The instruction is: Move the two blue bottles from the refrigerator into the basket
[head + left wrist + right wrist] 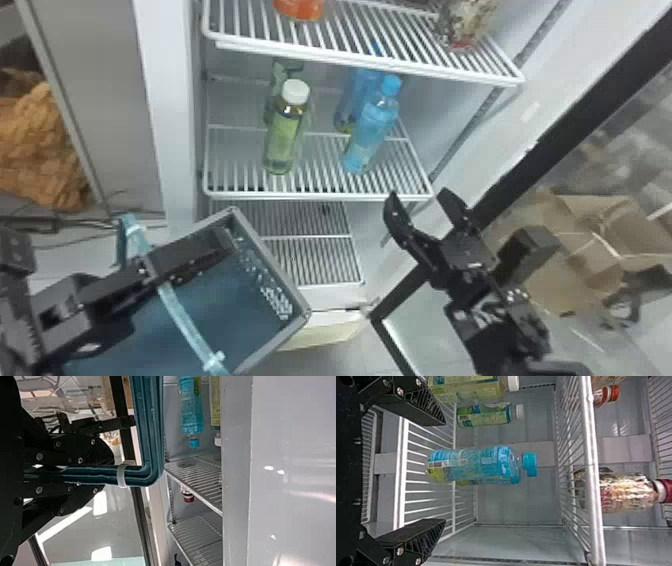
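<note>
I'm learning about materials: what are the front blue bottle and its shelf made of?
The front blue bottle looks like smooth plastic, maybe glass: it's see-through. Its shelf seems to be white-coated metal wire: it has thin, straight bars.

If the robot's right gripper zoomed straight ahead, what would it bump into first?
Probably the front blue bottle: it shows between the open fingers of the right gripper. I can't tell how far off it is.

From the head, looks forward and down into the refrigerator (pixel 167 100). From the left wrist, looks obliquely inside past the close basket (pixel 147 423). From the right wrist, faces the near wire shelf (pixel 401 479), shared with the head view's upper centre.
</note>
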`<state>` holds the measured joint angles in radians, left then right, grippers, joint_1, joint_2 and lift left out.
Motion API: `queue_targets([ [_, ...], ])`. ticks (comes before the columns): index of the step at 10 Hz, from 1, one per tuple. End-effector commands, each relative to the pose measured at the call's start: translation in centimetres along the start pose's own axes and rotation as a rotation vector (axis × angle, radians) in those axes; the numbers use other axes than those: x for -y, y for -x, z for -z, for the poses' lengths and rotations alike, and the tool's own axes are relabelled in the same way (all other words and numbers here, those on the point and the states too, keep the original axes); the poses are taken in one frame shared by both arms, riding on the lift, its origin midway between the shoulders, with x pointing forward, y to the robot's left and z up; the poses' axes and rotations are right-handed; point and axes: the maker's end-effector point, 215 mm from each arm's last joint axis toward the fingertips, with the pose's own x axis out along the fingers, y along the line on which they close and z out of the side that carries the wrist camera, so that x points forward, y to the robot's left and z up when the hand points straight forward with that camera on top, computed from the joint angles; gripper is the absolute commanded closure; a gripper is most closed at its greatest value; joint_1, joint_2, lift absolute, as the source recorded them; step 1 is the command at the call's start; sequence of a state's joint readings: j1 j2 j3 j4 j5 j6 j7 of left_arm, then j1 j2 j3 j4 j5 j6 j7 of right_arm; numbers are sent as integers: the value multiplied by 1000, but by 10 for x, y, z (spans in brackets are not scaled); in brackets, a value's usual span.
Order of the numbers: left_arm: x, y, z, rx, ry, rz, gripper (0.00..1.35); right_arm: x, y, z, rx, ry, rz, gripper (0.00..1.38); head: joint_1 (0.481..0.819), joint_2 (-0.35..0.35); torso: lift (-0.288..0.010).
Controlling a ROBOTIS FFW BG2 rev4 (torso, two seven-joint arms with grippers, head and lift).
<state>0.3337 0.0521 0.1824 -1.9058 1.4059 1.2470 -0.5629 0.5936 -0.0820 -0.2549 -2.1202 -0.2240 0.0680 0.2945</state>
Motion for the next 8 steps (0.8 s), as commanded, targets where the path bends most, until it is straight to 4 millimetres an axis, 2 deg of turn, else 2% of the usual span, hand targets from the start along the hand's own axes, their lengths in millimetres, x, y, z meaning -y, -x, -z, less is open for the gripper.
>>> queue_targets([
  [1, -1, 1, 0, 0, 3, -1, 1188, -3, -20, 2, 6, -12, -10, 183, 695, -350, -216],
  [2, -2, 0, 2, -3, 7, -3, 1188, -4, -31, 2, 11, -15, -19, 183, 695, -350, -216],
  [8, -4, 0, 3, -4, 14, -4, 1188, -20, -93, 29, -28, -27, -46, 179, 695, -339, -216],
])
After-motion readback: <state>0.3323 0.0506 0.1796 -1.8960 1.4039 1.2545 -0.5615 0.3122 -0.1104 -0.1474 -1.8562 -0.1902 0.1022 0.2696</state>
